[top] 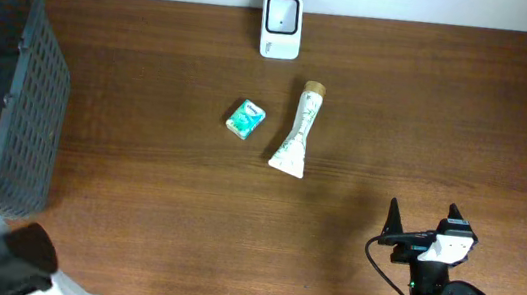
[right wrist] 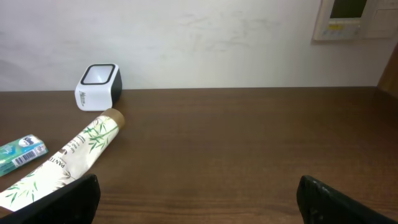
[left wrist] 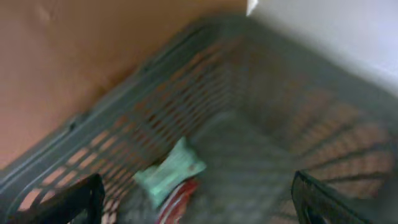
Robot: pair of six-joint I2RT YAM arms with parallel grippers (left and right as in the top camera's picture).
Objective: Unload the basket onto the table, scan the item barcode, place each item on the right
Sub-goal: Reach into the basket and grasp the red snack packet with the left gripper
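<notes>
Well ahead-left of right pincer (top: 424,212), tube (top: 297,131)

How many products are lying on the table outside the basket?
2: a tube at mid-table and a green pack just left of it. The basket holds others, partly hidden.

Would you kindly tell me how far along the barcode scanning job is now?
Looks partly done: a green pack and a red item lie in the basket. In hand: nothing; the left gripper hangs open over the basket, the right gripper sits open. Left: the tube and green box lie on the table near the scanner, presumably unscanned.
</notes>
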